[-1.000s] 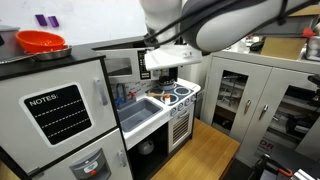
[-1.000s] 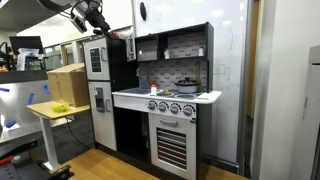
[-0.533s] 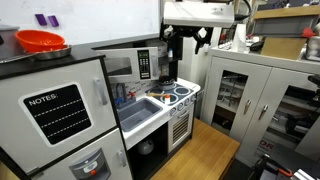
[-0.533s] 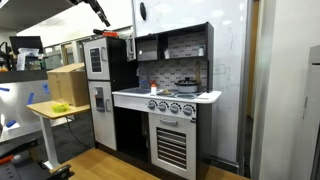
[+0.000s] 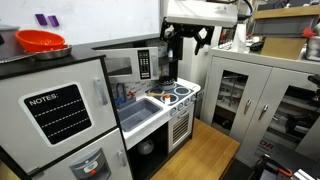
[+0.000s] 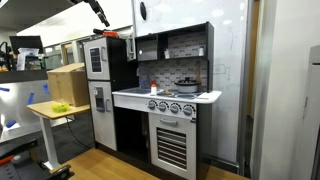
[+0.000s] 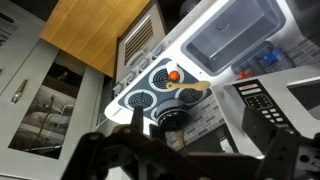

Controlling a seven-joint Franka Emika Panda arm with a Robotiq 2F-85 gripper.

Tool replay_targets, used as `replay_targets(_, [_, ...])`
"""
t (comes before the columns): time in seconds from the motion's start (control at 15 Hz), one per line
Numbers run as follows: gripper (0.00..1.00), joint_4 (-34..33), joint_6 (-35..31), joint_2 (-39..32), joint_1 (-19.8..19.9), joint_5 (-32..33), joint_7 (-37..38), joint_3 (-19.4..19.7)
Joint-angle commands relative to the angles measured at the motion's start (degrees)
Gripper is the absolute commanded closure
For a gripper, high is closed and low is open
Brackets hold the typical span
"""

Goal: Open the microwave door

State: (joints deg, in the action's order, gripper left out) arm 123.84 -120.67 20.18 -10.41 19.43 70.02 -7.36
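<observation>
The microwave door (image 5: 128, 66) is a silver-grey frame with a clear window and a black keypad strip (image 5: 146, 64), set in the upper part of the toy kitchen. It looks open. In the wrist view the keypad (image 7: 262, 100) and part of the window (image 7: 305, 95) show at the right. My gripper (image 5: 186, 42) hangs open and empty in the air to the right of the microwave, above the stove and clear of the door. Its dark, blurred fingers fill the bottom of the wrist view (image 7: 190, 152). My arm shows at the top left of an exterior view (image 6: 99, 12).
A large white door with a "NOTES" chalkboard (image 5: 58, 108) stands beside the microwave, with a red bowl (image 5: 41, 42) on top. Below are a sink (image 5: 140, 110), a stove (image 5: 178, 95) with a pot (image 7: 170, 120) and a wooden spatula (image 7: 186, 92). Grey cabinets (image 5: 262, 100) stand beside the kitchen.
Over the last second my arm swung away from the camera and the gripper moved from in front of the microwave up and to the right. Since half a second ago it is nearly still.
</observation>
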Motion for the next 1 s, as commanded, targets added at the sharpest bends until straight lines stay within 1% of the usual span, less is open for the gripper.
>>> replay_targets(0.0, [0.00, 3.7, -9.5, 3.3, 1.7, -8.8, -12.7, 3.0])
replay_targets(0.13, [0.00, 4.5, -13.4, 4.1, 2.2, -15.6, -22.3, 6.1])
replay_targets(0.2, [0.00, 4.5, -14.1, 4.1, -1.1, -18.2, -26.6, 10.7])
replay_targets(0.33, [0.00, 2.8, -13.0, 3.5, -2.8, -26.2, -36.4, 15.3])
replay_targets(0.47, [0.00, 0.2, -9.7, 2.4, -5.0, -33.7, -45.3, 19.8])
replay_targets(0.53, [0.00, -1.2, -7.3, 1.5, -0.9, -40.1, -50.7, 17.2])
replay_targets(0.6, [0.00, -3.1, -4.1, 0.2, -1.0, -43.4, -53.5, 18.2])
replay_targets(0.67, [0.00, -5.2, -0.8, -1.3, 0.2, -45.2, -55.0, 18.0])
replay_targets(0.8, [0.00, -9.4, 4.8, -4.8, 2.7, -46.1, -55.4, 17.3])
replay_targets(0.93, [0.00, -13.4, 8.3, -8.5, 5.4, -44.4, -52.9, 16.3])
